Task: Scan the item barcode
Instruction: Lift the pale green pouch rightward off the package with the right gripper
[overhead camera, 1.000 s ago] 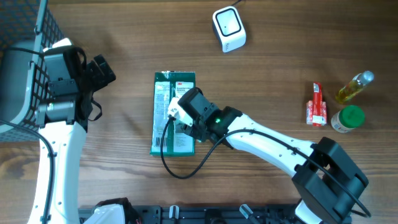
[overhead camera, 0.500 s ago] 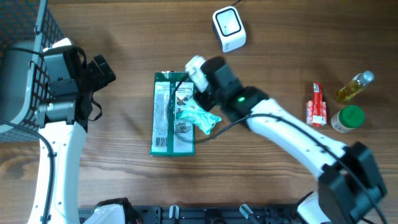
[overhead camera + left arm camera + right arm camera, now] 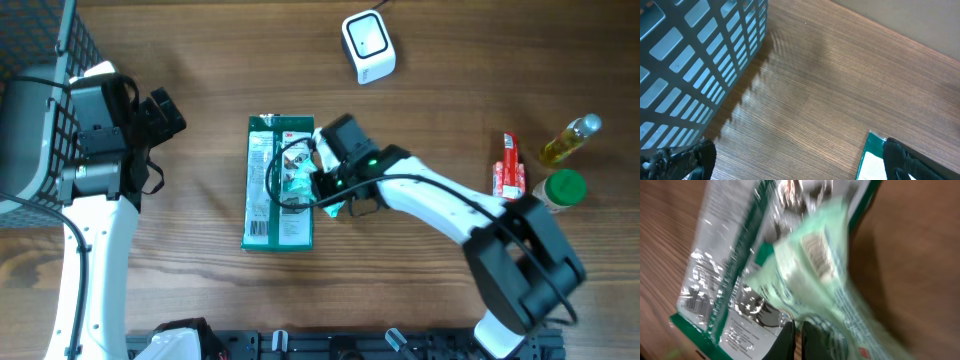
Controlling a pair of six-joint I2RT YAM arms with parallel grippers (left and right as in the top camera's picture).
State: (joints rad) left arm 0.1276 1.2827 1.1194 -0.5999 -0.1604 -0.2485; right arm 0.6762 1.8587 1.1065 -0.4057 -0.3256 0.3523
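Note:
A flat dark green package (image 3: 262, 195) lies mid-table, its barcode at the near-left end. A small pale green packet (image 3: 298, 186) rests over it. My right gripper (image 3: 314, 182) hovers above the package, shut on the pale green packet's edge. In the right wrist view the fingertips (image 3: 797, 326) pinch the packet (image 3: 825, 275), which is blurred, above the shiny package (image 3: 725, 280). The white scanner (image 3: 368, 45) sits at the far edge. My left gripper (image 3: 165, 110) is off to the left, open and empty (image 3: 797, 165), with a corner of the package (image 3: 871, 155) by its right finger.
A grey wire basket (image 3: 30, 90) stands at the far left, close beside the left arm (image 3: 690, 60). At the right are a red tube (image 3: 510, 168), a yellow oil bottle (image 3: 570, 140) and a green-lidded jar (image 3: 560, 190).
My right gripper has closed. The arm swung up and right away from the pale green packet, then came back down-left over the package. The left arm has not moved.

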